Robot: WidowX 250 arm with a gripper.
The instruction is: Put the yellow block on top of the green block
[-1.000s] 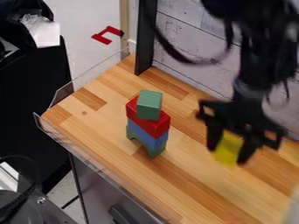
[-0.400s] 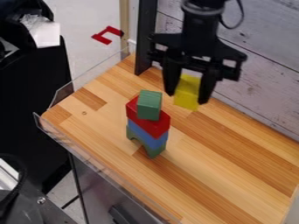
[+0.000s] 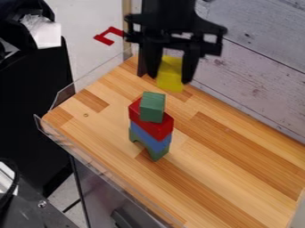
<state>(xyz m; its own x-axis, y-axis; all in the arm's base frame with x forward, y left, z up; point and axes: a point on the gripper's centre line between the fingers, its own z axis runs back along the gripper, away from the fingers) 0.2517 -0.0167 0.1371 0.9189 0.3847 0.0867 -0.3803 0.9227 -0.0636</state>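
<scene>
The black gripper (image 3: 172,78) hangs from the top edge, above and slightly right of the block stack. It is shut on the yellow block (image 3: 170,73), which is held upright between its two fingers. In the view, the yellow block's lower end is just above and to the right of the green block (image 3: 152,107), with a small gap between them. That green block tops the stack, resting on a red block (image 3: 159,128). Beneath come a blue block (image 3: 150,137) and a green arch-shaped block (image 3: 157,154) standing on the wooden table (image 3: 238,164).
A black post (image 3: 142,67) stands behind the stack at the table's back corner. Clear low panels (image 3: 95,80) edge the left side. A whitewashed plank wall (image 3: 256,75) runs along the back right.
The gripper has moved left with the yellow block, from the right side of the table to near the stack, and sits higher in the view. The stack has stayed put.
</scene>
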